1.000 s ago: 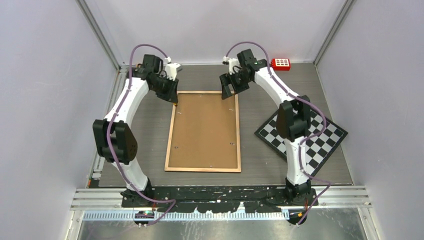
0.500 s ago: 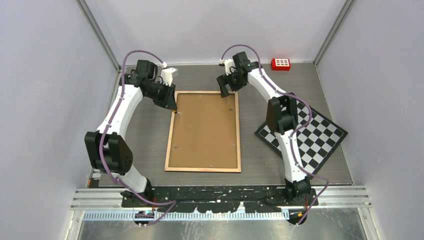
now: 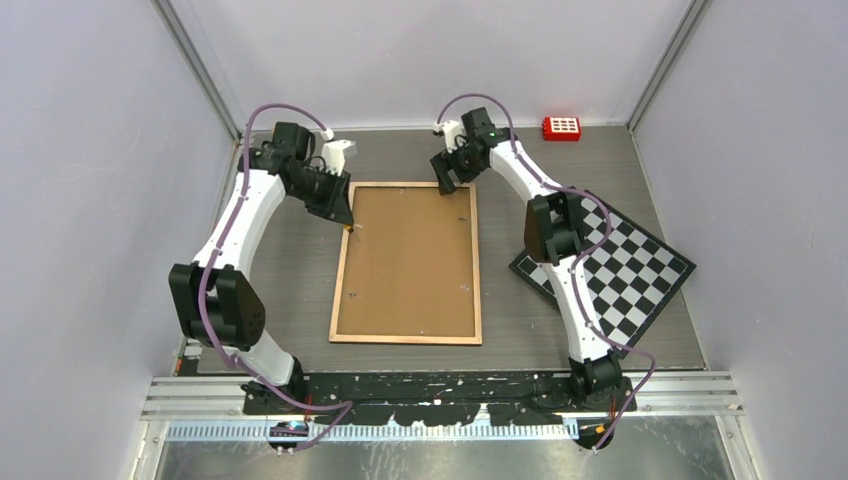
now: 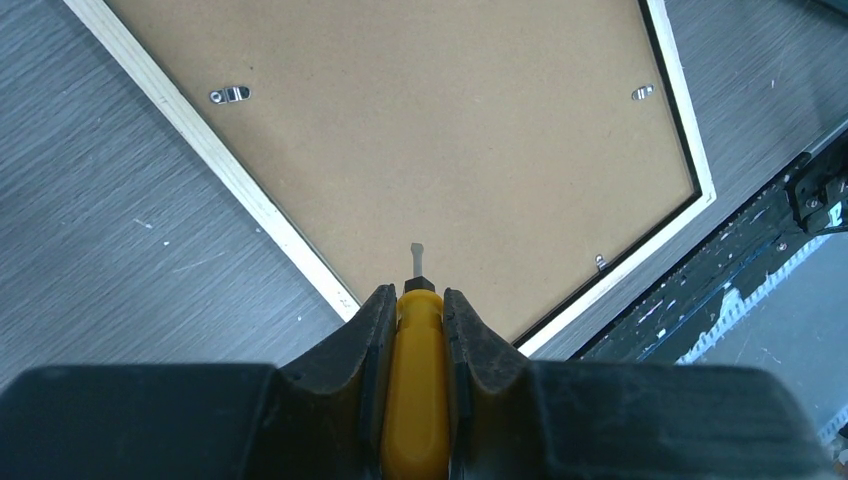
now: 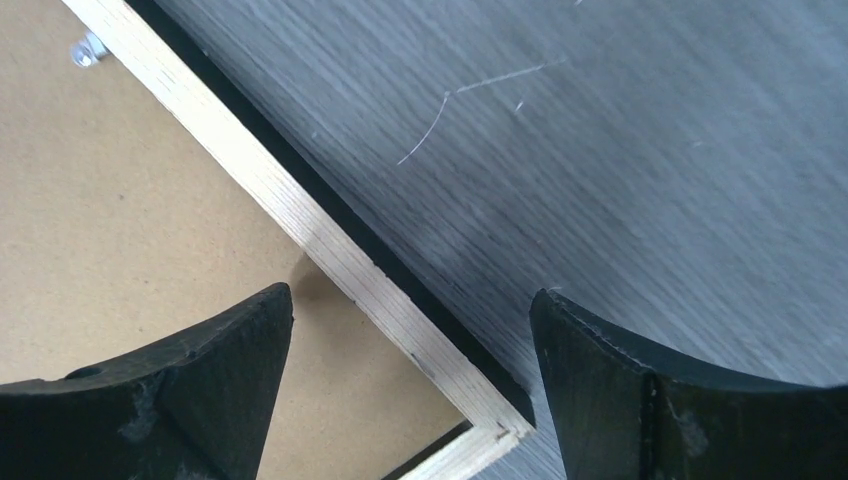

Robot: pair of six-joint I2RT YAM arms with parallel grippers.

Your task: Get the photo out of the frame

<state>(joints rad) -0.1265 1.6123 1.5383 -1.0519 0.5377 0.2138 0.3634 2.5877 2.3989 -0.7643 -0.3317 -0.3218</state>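
Observation:
The frame (image 3: 343, 270) lies face down mid-table, showing its brown backing board (image 3: 410, 265) inside a pale wood rim. The photo is hidden under the board. My left gripper (image 3: 340, 208) is shut on a yellow-handled screwdriver (image 3: 349, 227). In the left wrist view the gripper (image 4: 417, 292) holds the screwdriver (image 4: 415, 380) with its metal tip over the board, just inside the rim (image 4: 200, 150). My right gripper (image 3: 450, 178) is open at the frame's far right corner. In the right wrist view the gripper (image 5: 410, 296) straddles the rim (image 5: 300, 225) close above it.
Small metal clips (image 4: 229, 95) sit along the board's edges; one shows in the right wrist view (image 5: 88, 50). A black-and-white checkerboard (image 3: 640, 270) lies right of the frame, partly under the right arm. A red block (image 3: 561, 128) sits at the back right. Walls enclose the table.
My left gripper has brought the screwdriver tip a little nearer along the frame's left rim. My right gripper has come down close over the far right corner.

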